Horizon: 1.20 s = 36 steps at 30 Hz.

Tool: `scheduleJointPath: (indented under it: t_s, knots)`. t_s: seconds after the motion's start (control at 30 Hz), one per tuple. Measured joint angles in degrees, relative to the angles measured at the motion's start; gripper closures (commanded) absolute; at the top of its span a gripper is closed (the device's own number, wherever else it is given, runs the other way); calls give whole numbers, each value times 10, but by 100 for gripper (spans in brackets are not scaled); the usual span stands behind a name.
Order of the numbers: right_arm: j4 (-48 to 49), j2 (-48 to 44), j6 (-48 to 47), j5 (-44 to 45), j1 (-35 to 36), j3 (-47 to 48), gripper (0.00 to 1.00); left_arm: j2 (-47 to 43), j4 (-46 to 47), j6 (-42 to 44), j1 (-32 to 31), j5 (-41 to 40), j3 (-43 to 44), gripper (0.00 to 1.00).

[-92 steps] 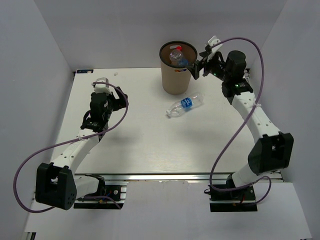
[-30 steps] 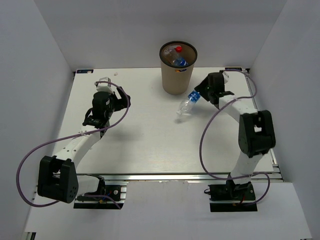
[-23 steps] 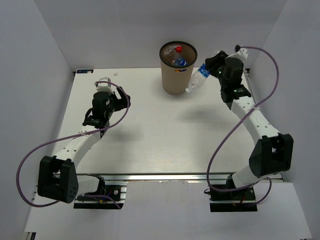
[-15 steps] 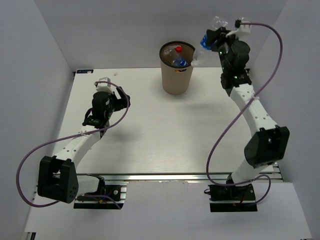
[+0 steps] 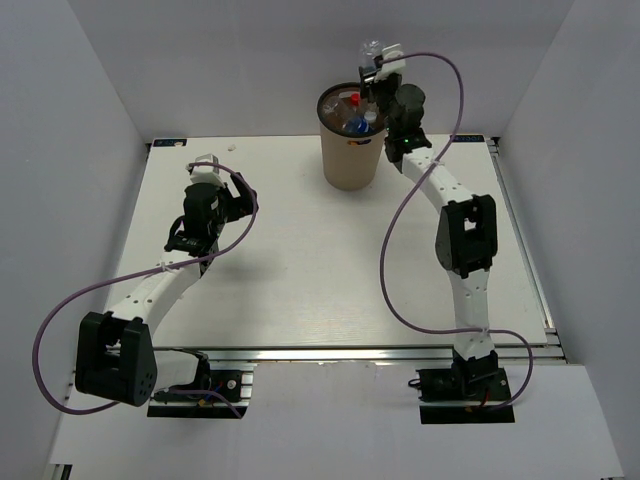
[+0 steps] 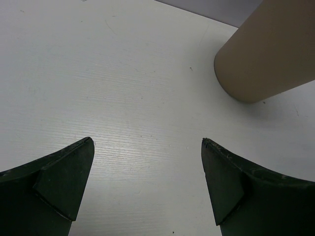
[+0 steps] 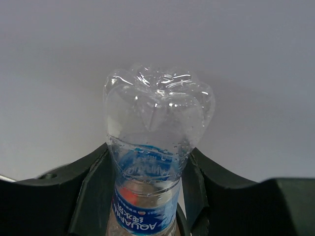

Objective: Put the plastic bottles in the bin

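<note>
The tan bin [image 5: 350,160] stands at the back middle of the table; in the left wrist view the bin [image 6: 268,49] fills the upper right. Inside it lie plastic bottles, one with a red cap [image 5: 353,99] and one with a blue label [image 5: 362,125]. My right gripper [image 5: 378,72] hangs over the bin's right rim, shut on a clear blue-label bottle [image 7: 156,142] held base up. That bottle's base [image 5: 372,48] sticks out above the fingers [image 7: 93,189]. My left gripper [image 6: 147,142] [image 5: 222,190] is open and holds nothing, well above the bare table left of the bin.
White walls close in the table [image 5: 300,270] on the left, back and right. A metal rail [image 5: 330,352] runs along the front edge by both arm bases. Purple cables loop off each arm.
My right arm lifted the blue-label bottle off the table in front of the bin and swung it up and left until it hung over the bin's opening. The left arm stayed still.
</note>
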Motion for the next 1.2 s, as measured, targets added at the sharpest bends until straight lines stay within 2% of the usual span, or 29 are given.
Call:
scheduleJointPath:
  t_s: [0.23, 0.4, 1.0, 1.13, 1.17, 1.2]
  knots:
    - [45, 19, -81, 27, 20, -52, 76, 0, 0, 3, 1, -3, 0, 2]
    - [65, -10, -95, 26, 23, -103, 75, 0, 0, 3, 1, -3, 0, 2]
    - [89, -32, -126, 51, 27, -161, 78, 0, 0, 3, 3, -4, 0, 2]
    - [90, -40, -119, 50, 27, -172, 67, 0, -1, 3, 3, -7, 0, 2]
    - [86, -40, -118, 50, 27, -171, 55, 0, -2, 3, 3, -8, 0, 2]
    - [81, -40, -116, 49, 27, -168, 48, 0, -3, 3, 3, -9, 0, 2]
